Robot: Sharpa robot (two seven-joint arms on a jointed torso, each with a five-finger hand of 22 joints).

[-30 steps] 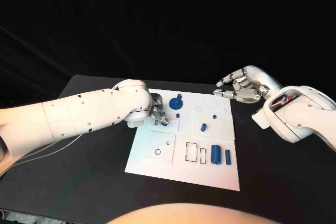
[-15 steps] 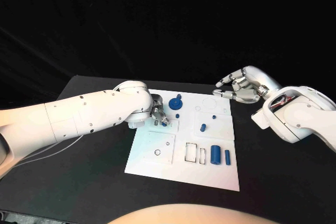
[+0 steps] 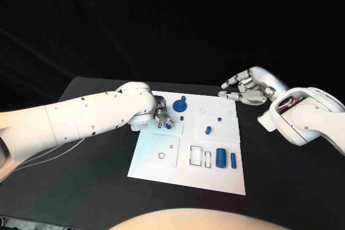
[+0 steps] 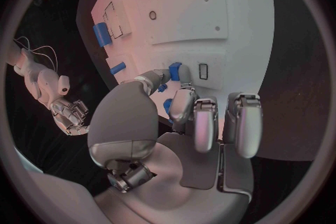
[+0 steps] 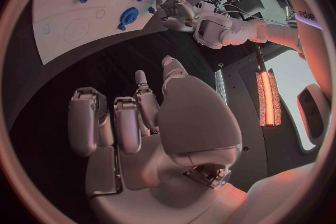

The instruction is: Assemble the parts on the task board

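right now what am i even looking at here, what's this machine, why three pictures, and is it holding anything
It is a two-armed robot at a black table, each white arm ending in a silver hand. One picture looks down from a camera on its head; the two round ones come from cameras at the wrists, behind each hand.

On the table lies a white task board with small blue parts: a round blue disc, a blue cylinder and a few pegs.

The left hand is over the board and pinches a small blue part between its fingertips. The right hand hovers beside the board's far corner, fingers curled, holding nothing.
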